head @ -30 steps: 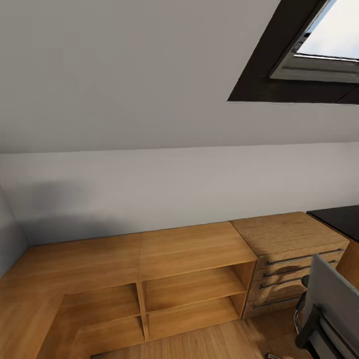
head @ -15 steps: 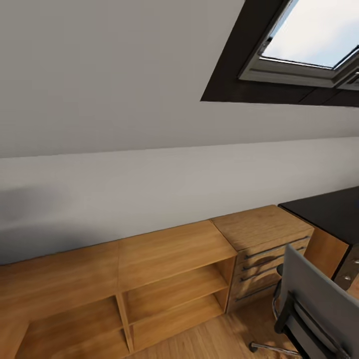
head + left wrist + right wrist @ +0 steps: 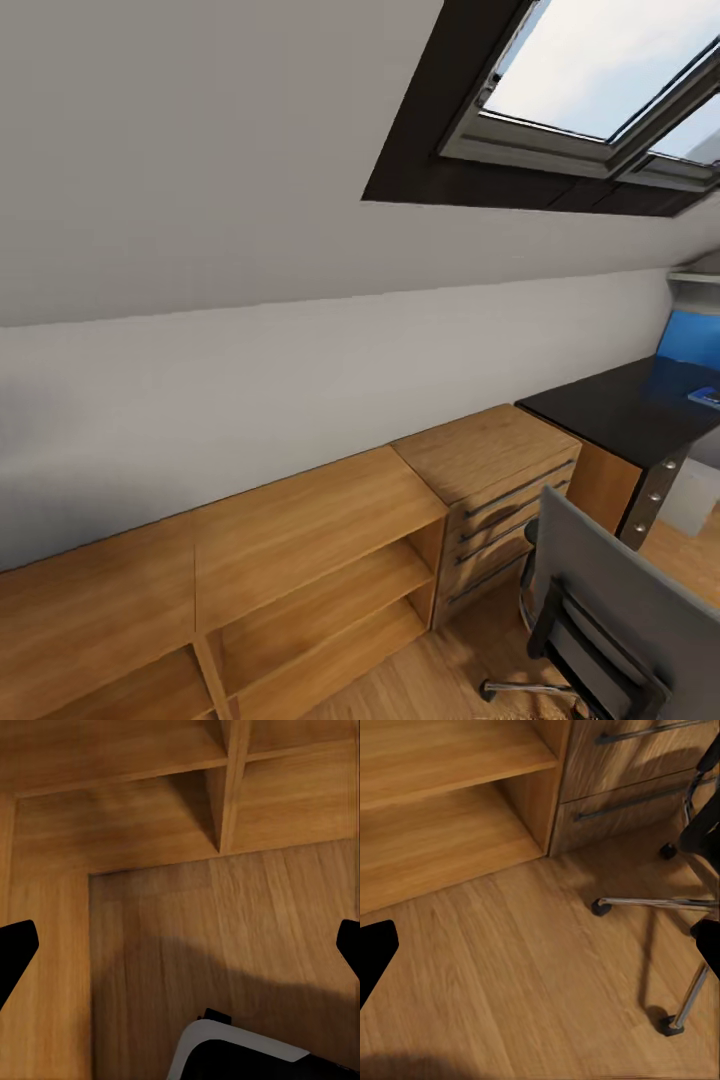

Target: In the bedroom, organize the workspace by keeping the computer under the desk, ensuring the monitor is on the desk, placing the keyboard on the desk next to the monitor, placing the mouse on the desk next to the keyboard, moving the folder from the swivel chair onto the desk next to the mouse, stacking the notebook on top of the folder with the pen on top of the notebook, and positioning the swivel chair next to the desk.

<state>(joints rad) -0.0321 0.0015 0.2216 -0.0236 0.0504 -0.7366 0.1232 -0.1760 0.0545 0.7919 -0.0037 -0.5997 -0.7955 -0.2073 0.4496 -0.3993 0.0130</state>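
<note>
Shelving (image 3: 300,560) of light wood runs low along the white wall, open-fronted, and a wooden drawer unit (image 3: 495,490) with dark bar handles stands at its right end. Above, a dark-framed skylight (image 3: 590,90) is set in the sloping ceiling. The swivel chair (image 3: 600,610) stands on the wood floor (image 3: 510,967) just in front of the drawer unit, between the camera and the desk (image 3: 620,410). Its grey back faces the camera and leans toward the lower right, with black frame bars below it. In the right wrist view its chrome legs (image 3: 660,902) spread over the floor, each ending in a black castor. The desk is at the right edge beside the drawer unit: a black top with its long side running away toward the right, a blue back panel (image 3: 690,340) behind it and silver knobs down its front corner. A small blue thing (image 3: 706,396) lies on the desktop near the edge of view, too small to tell. The left gripper (image 3: 180,945) is spread wide over the floor beside the shelving, its black fingertips (image 3: 15,945) at opposite edges. The right gripper (image 3: 540,945) is likewise wide apart, holding nothing, above the floor near the chair's legs
</note>
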